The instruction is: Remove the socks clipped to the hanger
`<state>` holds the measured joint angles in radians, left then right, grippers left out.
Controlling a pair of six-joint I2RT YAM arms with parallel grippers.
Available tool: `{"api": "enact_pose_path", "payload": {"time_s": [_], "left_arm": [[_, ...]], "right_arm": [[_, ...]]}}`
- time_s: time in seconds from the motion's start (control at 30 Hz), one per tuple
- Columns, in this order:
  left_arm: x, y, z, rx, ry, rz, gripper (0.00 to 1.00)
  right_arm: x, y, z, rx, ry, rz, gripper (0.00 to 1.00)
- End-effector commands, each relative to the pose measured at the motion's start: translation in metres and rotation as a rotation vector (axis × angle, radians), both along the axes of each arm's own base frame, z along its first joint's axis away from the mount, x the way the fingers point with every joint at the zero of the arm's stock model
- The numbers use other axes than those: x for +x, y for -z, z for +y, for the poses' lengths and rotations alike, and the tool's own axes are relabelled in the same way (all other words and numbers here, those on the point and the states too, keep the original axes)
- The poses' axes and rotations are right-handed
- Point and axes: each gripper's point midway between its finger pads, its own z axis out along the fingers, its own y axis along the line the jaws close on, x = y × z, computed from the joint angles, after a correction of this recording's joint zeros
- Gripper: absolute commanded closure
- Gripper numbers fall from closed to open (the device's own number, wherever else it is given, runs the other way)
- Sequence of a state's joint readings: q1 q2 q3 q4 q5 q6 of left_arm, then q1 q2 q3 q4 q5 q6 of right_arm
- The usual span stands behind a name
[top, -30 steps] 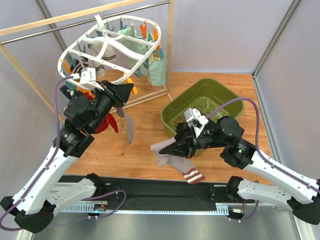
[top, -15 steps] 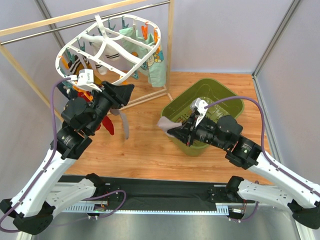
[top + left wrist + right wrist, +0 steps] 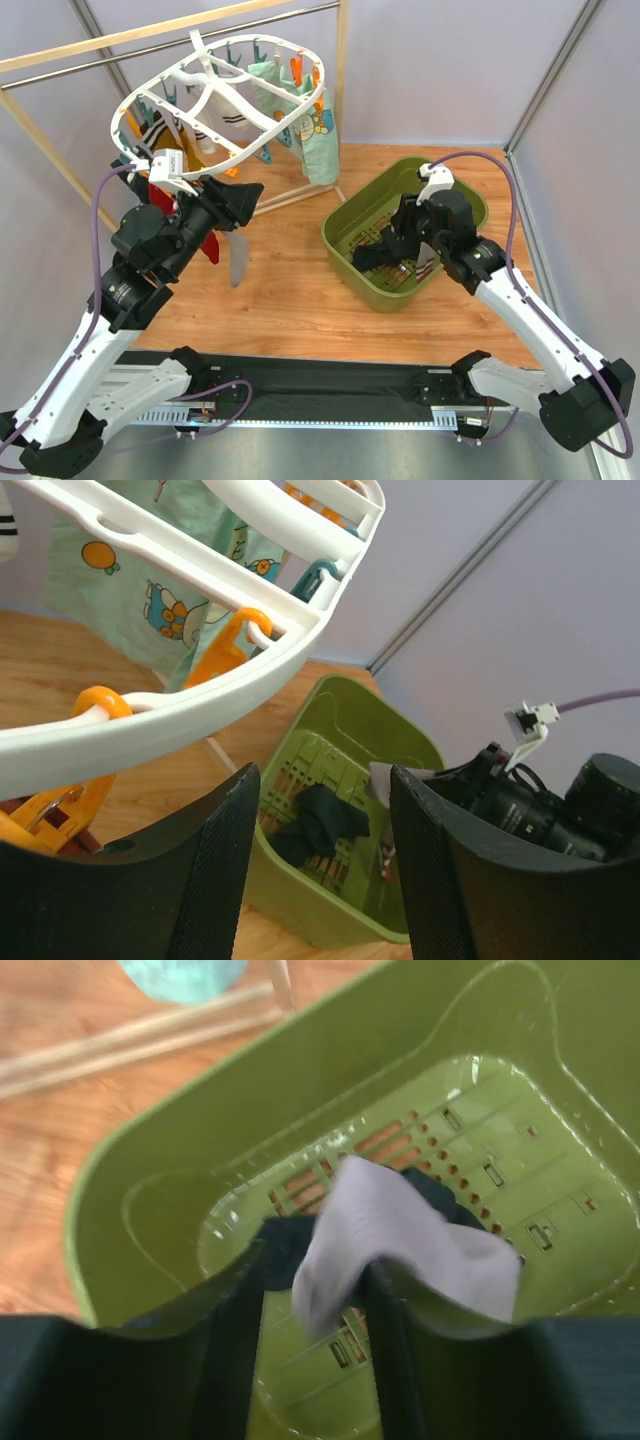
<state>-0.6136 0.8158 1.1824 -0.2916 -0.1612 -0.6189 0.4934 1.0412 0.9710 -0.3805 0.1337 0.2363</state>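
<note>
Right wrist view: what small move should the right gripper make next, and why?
Probably open the right gripper wider: the pale grey fabric sock hangs between its fingers directly over the green plastic slotted basket, so it should fall inside. Whether the jaws pinch it now is unclear.

Pale lilac wall panels (image 3: pixel 450 70) are enclosing a wood-grain floor (image 3: pixel 290 290).
A wooden and metal rail frame (image 3: pixel 100 42) is standing far left, an aluminium post (image 3: pixel 548 75) is marking the right corner, and a black mat (image 3: pixel 330 375) is lying along the near edge.
</note>
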Motion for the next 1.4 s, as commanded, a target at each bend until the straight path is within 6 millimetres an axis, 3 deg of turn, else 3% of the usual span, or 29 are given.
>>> {"api": "enact_pose_path", "payload": {"time_s": [0.0, 0.13, 0.23, 0.27, 0.3, 0.37, 0.4, 0.43, 0.47, 0.5, 0.53, 0.57, 0.6, 0.63, 0.67, 0.7, 0.87, 0.9, 0.93, 1.03, 1.27, 1.33, 1.37], "left_arm": [[-0.016, -0.005, 0.005, 0.048, 0.037, -0.025, 0.38], [-0.032, -0.002, 0.003, 0.097, 0.104, -0.017, 0.38], [-0.040, 0.003, 0.010, 0.142, 0.105, -0.017, 0.38], [-0.042, 0.003, 0.013, 0.152, 0.100, -0.019, 0.38], [-0.044, 0.004, 0.017, 0.161, 0.086, -0.021, 0.38], [-0.051, 0.002, 0.029, 0.182, 0.063, -0.032, 0.38], [-0.054, 0.007, 0.038, 0.206, 0.032, -0.019, 0.38], [-0.056, 0.006, 0.044, 0.212, 0.014, -0.020, 0.38], [-0.058, 0.005, 0.049, 0.221, -0.003, -0.021, 0.38], [-0.062, 0.007, 0.057, 0.240, -0.023, -0.019, 0.38], [-0.064, 0.007, 0.060, 0.245, -0.031, -0.022, 0.38], [-0.067, 0.006, 0.064, 0.247, -0.038, -0.026, 0.38], [-0.072, 0.005, 0.069, 0.253, -0.046, -0.033, 0.38], [-0.075, 0.004, 0.073, 0.256, -0.052, -0.038, 0.38], [-0.078, 0.003, 0.077, 0.256, -0.063, -0.042, 0.38], [-0.079, 0.002, 0.086, 0.262, -0.099, -0.047, 0.38], [-0.080, 0.021, 0.126, 0.307, -0.280, 0.010, 0.37], [-0.083, 0.024, 0.137, 0.306, -0.326, 0.020, 0.37], [-0.084, 0.025, 0.143, 0.303, -0.350, 0.021, 0.37], [-0.093, 0.028, 0.165, 0.287, -0.440, 0.014, 0.37], [-0.111, 0.026, 0.192, 0.244, -0.521, -0.036, 0.36], [-0.113, 0.027, 0.194, 0.255, -0.524, -0.043, 0.36], [-0.114, 0.027, 0.195, 0.258, -0.522, -0.048, 0.36]], "right_arm": [[0.004, -0.011, 0.008, 0.012, -0.028, 0.015, 0.53], [-0.001, -0.026, 0.027, 0.048, -0.074, -0.004, 0.39], [-0.012, -0.042, 0.060, 0.099, -0.165, -0.065, 0.29], [-0.023, -0.045, 0.080, 0.111, -0.230, -0.088, 0.27], [-0.025, -0.062, 0.096, 0.159, -0.271, -0.159, 0.25], [-0.046, -0.058, 0.131, 0.211, -0.409, -0.194, 0.19], [-0.051, -0.085, 0.147, 0.303, -0.463, -0.295, 0.16], [-0.056, -0.086, 0.156, 0.335, -0.491, -0.320, 0.15], [-0.063, -0.072, 0.173, 0.342, -0.526, -0.315, 0.14], [-0.064, -0.087, 0.183, 0.381, -0.543, -0.386, 0.11], [-0.065, -0.084, 0.193, 0.381, -0.555, -0.395, 0.09], [-0.068, -0.094, 0.205, 0.393, -0.550, -0.419, 0.08], [-0.064, -0.083, 0.222, 0.376, -0.560, -0.411, 0.06], [-0.064, -0.081, 0.233, 0.360, -0.571, -0.424, 0.06], [-0.069, -0.095, 0.246, 0.380, -0.579, -0.451, 0.05], [-0.065, -0.084, 0.263, 0.371, -0.585, -0.451, 0.05], [-0.057, -0.084, 0.314, 0.373, -0.549, -0.464, 0.04], [-0.056, -0.099, 0.322, 0.400, -0.541, -0.486, 0.04], [-0.052, -0.083, 0.335, 0.382, -0.542, -0.468, 0.04], [-0.054, -0.084, 0.366, 0.395, -0.548, -0.476, 0.05], [-0.039, -0.063, 0.407, 0.363, -0.486, -0.467, 0.05], [-0.036, -0.058, 0.413, 0.343, -0.474, -0.470, 0.09], [-0.037, -0.056, 0.416, 0.334, -0.476, -0.469, 0.19]]}}
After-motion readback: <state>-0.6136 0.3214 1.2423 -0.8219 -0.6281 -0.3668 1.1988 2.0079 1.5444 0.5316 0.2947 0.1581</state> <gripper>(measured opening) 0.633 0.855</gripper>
